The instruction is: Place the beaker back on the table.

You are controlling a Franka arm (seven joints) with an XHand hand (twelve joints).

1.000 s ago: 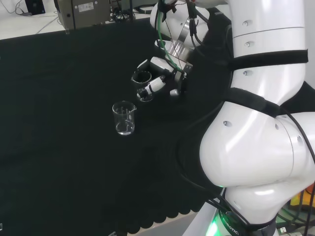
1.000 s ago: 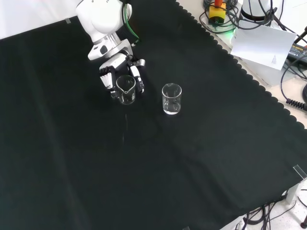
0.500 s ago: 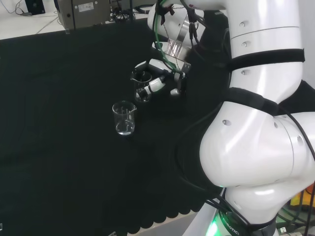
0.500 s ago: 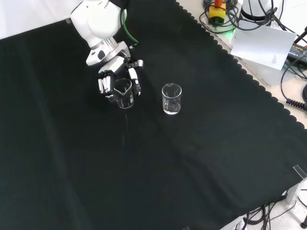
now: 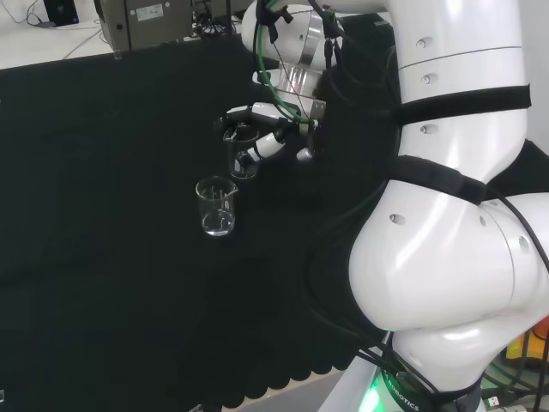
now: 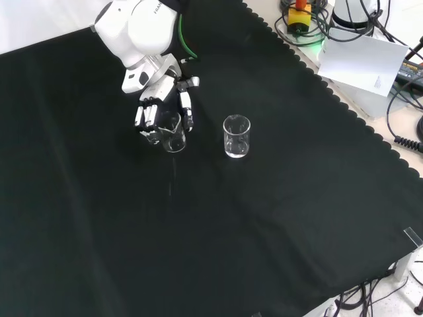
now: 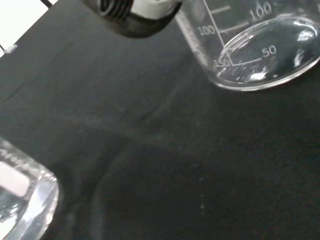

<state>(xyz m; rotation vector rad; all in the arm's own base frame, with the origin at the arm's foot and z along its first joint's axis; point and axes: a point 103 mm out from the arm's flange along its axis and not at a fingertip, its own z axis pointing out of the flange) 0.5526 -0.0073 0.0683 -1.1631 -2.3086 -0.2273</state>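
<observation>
Front view has my hand (image 6: 160, 109) coming down from the top left of the black cloth (image 6: 264, 231), with my fingers (image 6: 188, 109) curled round a clear glass beaker (image 6: 172, 134). I am grasping it from above and behind, so the fingers wrap its upper wall on both sides. The beaker leans a little; whether its base touches the cloth, I cannot tell from this angle.

A second beaker (image 6: 236, 136) stands upright on the cloth to the right of mine in the same view, apart from my fingers and near the held one.

Head view shows my hand (image 5: 273, 137) to the left of my big white arm links (image 5: 455, 215), with the held beaker (image 5: 243, 153) caught between my thumb and fingers. The second beaker (image 5: 216, 206) sits nearer and slightly left of it there, upright on the cloth, with almost no gap between the two.

Wrist view, looking past my palm, shows the held beaker's (image 7: 250, 45) rounded base and printed scale lines close up, with a blurred white and dark part of my hand (image 7: 135, 12) beside it. The cloth (image 7: 175, 150) lies under it, wrinkled. Part of another clear glass piece (image 7: 22, 200) shows at the picture's edge.

At the far right of the front view, cables (image 6: 310, 20) and a white sheet (image 6: 363, 63) lie off the cloth.
</observation>
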